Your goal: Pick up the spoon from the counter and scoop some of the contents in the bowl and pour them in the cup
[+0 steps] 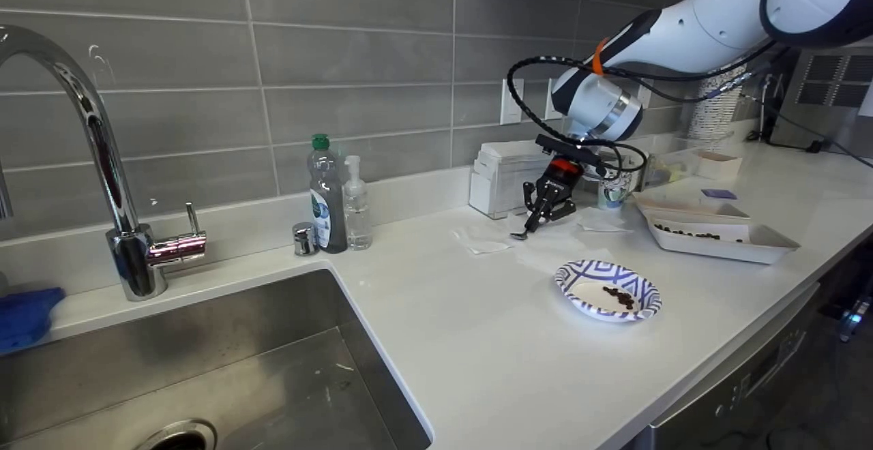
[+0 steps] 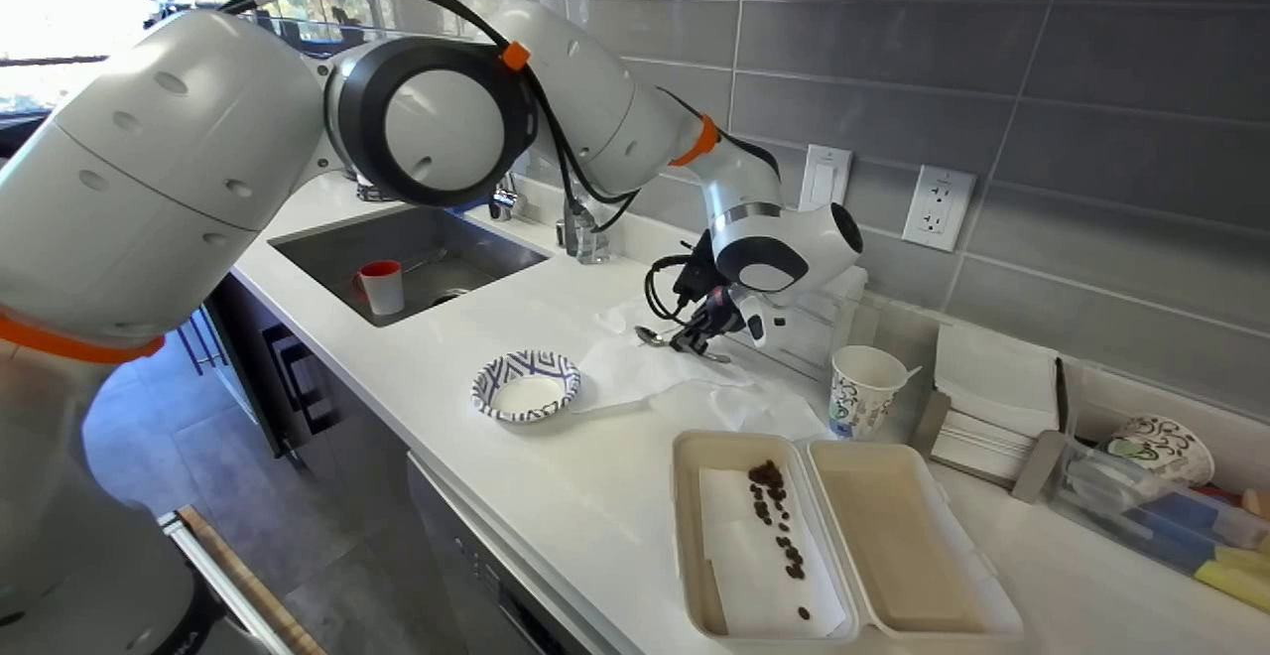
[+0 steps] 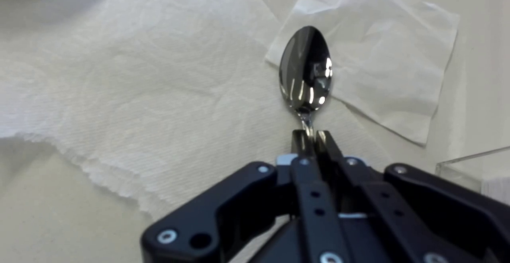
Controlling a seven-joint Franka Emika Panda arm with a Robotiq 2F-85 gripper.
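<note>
The slender, silvery metal spoon [image 3: 306, 67] is in my grasp: my black two-fingered gripper [image 3: 312, 135] is clamped on its handle, the scoop end jutting out ahead of the fingertips. Under it lies a white textured paper towel [image 3: 159, 91], nearer the rear edge of the white counter [image 1: 470, 348] than the front; whether spoon and paper touch, I cannot tell. In an exterior view the handle's tail [image 2: 716, 357] shows past my fingers, a part my wrist view hides.

By the rear edge, the short white paper cup with dark scrollwork [image 2: 863, 397] stands upright. Closer to the front edge sits the round white bowl with a blue pattern [image 1: 607, 271]; only in an exterior view do I see dark brown bits [image 1: 619, 297] inside. An unfolded beige clamshell box [image 2: 898, 546] lies near the front edge too, with similar bits [image 2: 769, 481] on a white sheet [image 2: 739, 586]. Farther off, a steel sink [image 2: 437, 233] holds a white mug with a red inside [image 2: 385, 293], seen in an exterior view alone.
</note>
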